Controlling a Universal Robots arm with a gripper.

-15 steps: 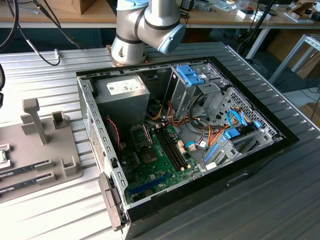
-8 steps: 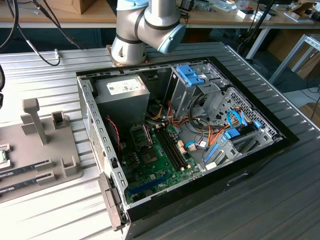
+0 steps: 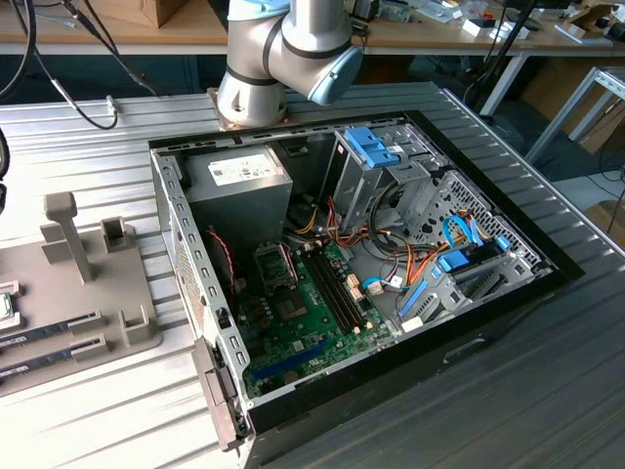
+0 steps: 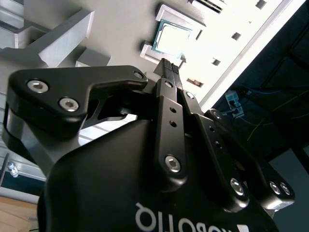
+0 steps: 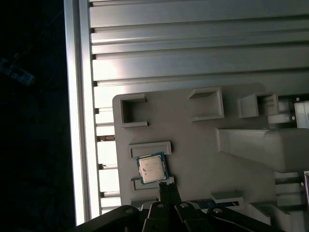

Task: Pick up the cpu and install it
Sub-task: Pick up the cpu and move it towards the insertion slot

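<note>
1. In both wrist views, the black metal two-finger gripper is seen with its fingertips pressed together. They are closed on each other and not on any part.
2. Just past the tips, the cpu, a small flat square chip with a silvery top and a thin green rim, is seen lying flat. It is seated between two low raised brackets of a pale grey moulded holder plate.
3. The plate is carried by a ribbed, silver aluminium table, and dark floor is seen past the table's edge.
4. In the exterior view, the same plate is placed at the exterior view's left. A tall grey upright post and two long narrow sticks laid in slots are seen on it.
5. Well apart from it, a black open computer case is laid on its side. A grey power-supply box, a green motherboard, orange and blue cables and a blue drive latch are held inside it.
6. Behind the case, the silver-and-blue arm joint is mounted on the table.
7. Farthest off, wooden workbenches strewn with cables are seen.
</note>
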